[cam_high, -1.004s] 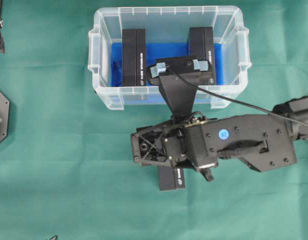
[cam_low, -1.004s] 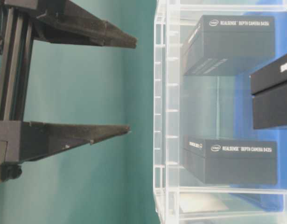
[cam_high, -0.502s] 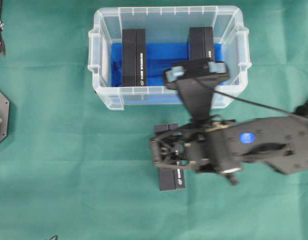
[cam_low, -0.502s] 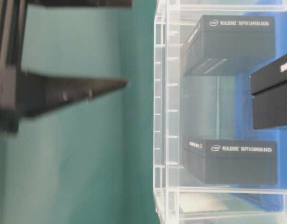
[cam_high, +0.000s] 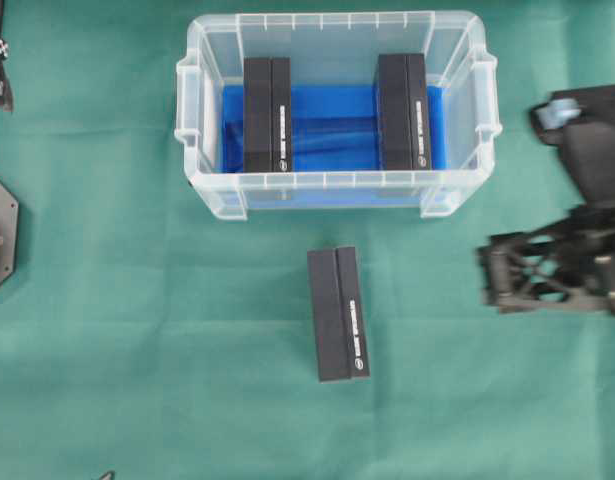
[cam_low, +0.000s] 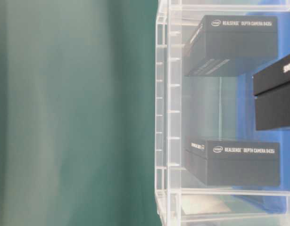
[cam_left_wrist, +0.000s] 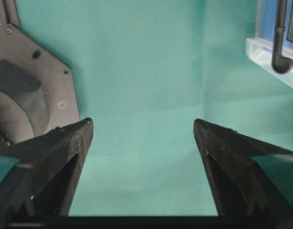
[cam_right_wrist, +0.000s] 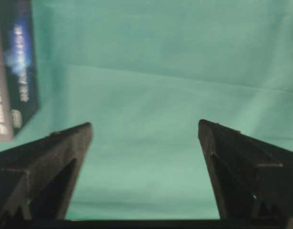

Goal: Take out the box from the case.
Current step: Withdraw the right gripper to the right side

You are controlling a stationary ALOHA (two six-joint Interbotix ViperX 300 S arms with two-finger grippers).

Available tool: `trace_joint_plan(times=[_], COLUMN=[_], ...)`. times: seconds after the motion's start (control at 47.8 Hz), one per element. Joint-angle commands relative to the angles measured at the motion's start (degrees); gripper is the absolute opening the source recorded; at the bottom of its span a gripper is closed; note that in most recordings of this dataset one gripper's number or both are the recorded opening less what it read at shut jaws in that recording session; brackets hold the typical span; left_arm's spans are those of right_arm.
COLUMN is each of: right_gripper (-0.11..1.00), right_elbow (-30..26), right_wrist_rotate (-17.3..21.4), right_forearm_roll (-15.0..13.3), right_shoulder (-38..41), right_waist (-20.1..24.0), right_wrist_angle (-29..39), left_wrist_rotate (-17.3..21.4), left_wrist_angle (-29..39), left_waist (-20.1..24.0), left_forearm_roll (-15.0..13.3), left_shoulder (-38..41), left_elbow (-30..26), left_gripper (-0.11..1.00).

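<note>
Right end effector (cam_right_wrist: pixel 145 131) now off box (cam_high: pixel 338 314)

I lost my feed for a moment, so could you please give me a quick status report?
Right gripper open, empty, off to the side. Left gripper open, empty. One box out on the cloth; two boxes in the case. Nothing in the way.

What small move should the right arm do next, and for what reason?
Probably carry the right claw further away to the right, clear of the case. One box already lies on the green cloth, two stand inside, and the claw is open and empty.
</note>
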Motion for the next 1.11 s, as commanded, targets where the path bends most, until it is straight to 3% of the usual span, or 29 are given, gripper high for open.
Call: trace_joint_plan(times=[0.0, 0.272, 0.711, 0.878, 1.087], right_gripper=[0.91, 0.91, 0.91, 0.91, 0.91], right_elbow=[2.72, 7.82, 7.65, 8.88, 11.34], right_wrist_rotate=[0.00, 0.09, -0.70, -3.87, -14.94], right_forearm_roll=[-0.09, -0.18, -1.32, -3.25, -3.25], right_shoulder=[-4.66, -11.60, -10.02, -11.16, -13.45], right_waist=[0.70, 1.14, 0.26, -5.10, -16.79], right_wrist_angle=[0.00, 1.49, 0.70, 0.62, -2.20], left_wrist_rotate=[0.00, -0.09, 0.00, -0.09, -0.09], left_wrist_angle=[-0.35, -0.44, -0.44, -0.44, -0.35], left_waist=[-0.18, -0.18, -0.18, -0.18, -0.18], left_forearm_roll=[0.00, 0.00, 0.35, 0.35, 0.35], left_shoulder=[0.09, 0.09, 0.35, 0.44, 0.44], left_elbow=[-0.53, -0.53, -0.62, -0.62, -0.62], left_gripper=[0.86, 0.86, 0.86, 0.86, 0.86])
